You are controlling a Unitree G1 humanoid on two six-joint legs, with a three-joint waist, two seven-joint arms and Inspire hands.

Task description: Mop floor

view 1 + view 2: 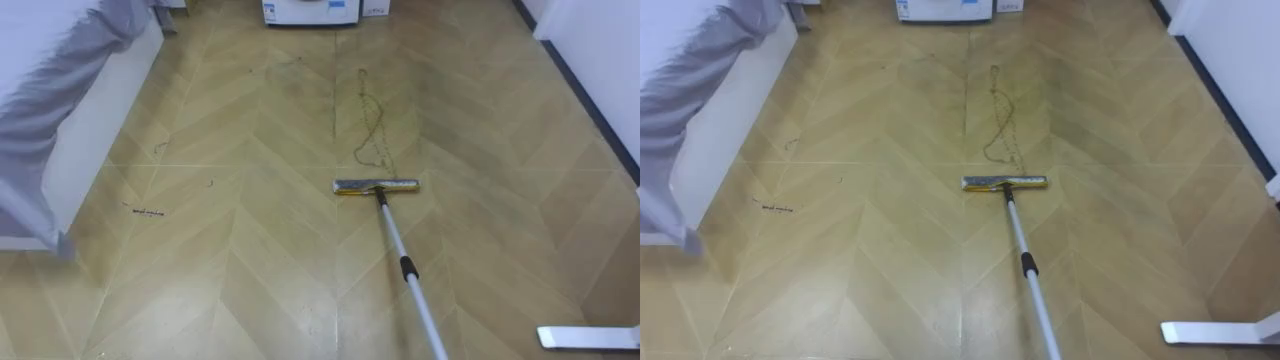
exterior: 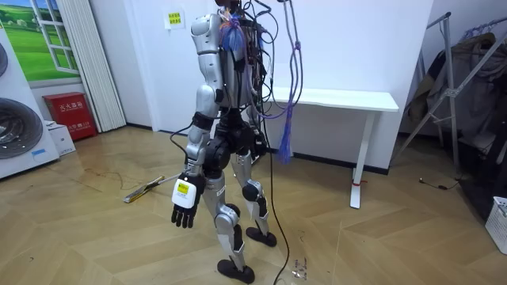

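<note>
The left hand hung at the robot's side, fingers loose and apart, holding nothing. Of the right hand I could not tell the state.

The mop lay with its handle coming in from 5 o'clock. Its head sat flat on the floor, just right of 12.

To do the stroke well, I judged, the head should be kept flat and square and pushed straight toward 12. That would carry it through the squiggly mark just beyond, worked in overlapping lanes. The specks at 10 o'clock, near the bed, would want a separate pass.

Farthest off, at 12, stood a washer. What was in it could not be told.
</note>
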